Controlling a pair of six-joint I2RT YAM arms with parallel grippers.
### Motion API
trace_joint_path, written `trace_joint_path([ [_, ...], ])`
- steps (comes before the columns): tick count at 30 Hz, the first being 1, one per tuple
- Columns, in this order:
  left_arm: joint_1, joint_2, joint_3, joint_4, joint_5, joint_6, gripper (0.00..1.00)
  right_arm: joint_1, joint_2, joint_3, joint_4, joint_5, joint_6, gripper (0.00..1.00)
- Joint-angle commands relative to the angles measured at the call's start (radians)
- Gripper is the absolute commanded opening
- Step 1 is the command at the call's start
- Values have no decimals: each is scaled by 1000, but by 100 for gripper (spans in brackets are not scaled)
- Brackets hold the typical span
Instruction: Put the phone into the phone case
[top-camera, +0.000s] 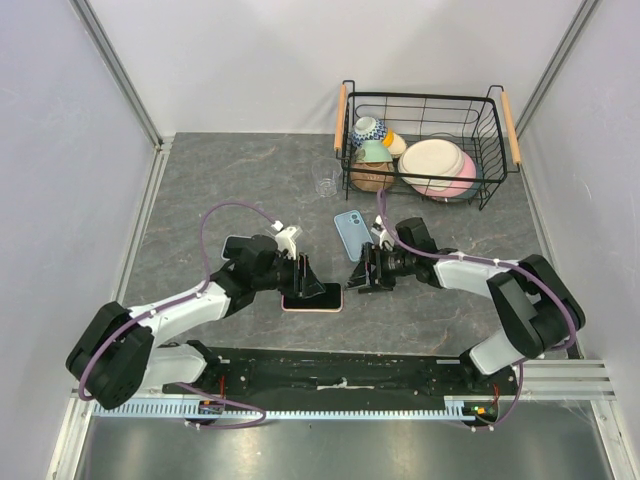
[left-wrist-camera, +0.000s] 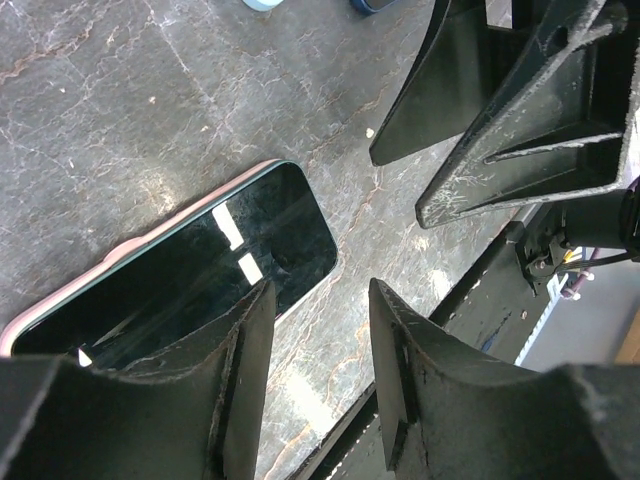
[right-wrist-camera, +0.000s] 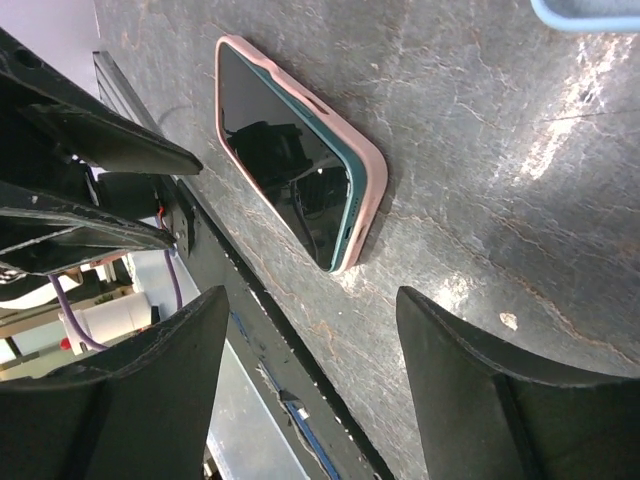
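A dark-screened phone (top-camera: 312, 296) with a teal rim lies face up in a pink case (top-camera: 312, 308) on the grey table, near the front edge between the arms. In the right wrist view the phone (right-wrist-camera: 285, 160) sits inside the pink case (right-wrist-camera: 368, 175), its teal edge showing along one side. It also shows in the left wrist view (left-wrist-camera: 200, 265). My left gripper (top-camera: 308, 276) is open and empty just above the phone's far edge; in its wrist view (left-wrist-camera: 320, 335) the fingers are apart. My right gripper (top-camera: 362, 272) is open and empty right of the phone, also seen in its wrist view (right-wrist-camera: 310, 345).
A light blue phone case (top-camera: 350, 232) lies behind the grippers. A black wire basket (top-camera: 490, 150) with bowls and plates stands at the back right. A small clear glass (top-camera: 326, 185) sits left of it. A black rail (top-camera: 340, 370) runs along the front edge.
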Motion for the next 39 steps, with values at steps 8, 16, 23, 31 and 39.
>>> trace_joint_path([
  [8, 0, 35, -3, 73, 28, 23, 50, 56, 106, 15, 24, 15, -16, 64],
  [16, 0, 42, -8, 81, 24, 8, 49, 113, 132, 35, 14, 84, -8, 51],
  [23, -1, 62, 4, 68, 4, 11, 48, 141, 197, 58, 21, 84, -1, 36],
  [31, -3, 88, 4, 67, -16, -4, 47, 152, 232, 83, -15, 116, -14, 26],
  [39, -20, 156, 46, 50, -16, 2, 45, 164, 254, 107, -107, 209, -42, 16],
])
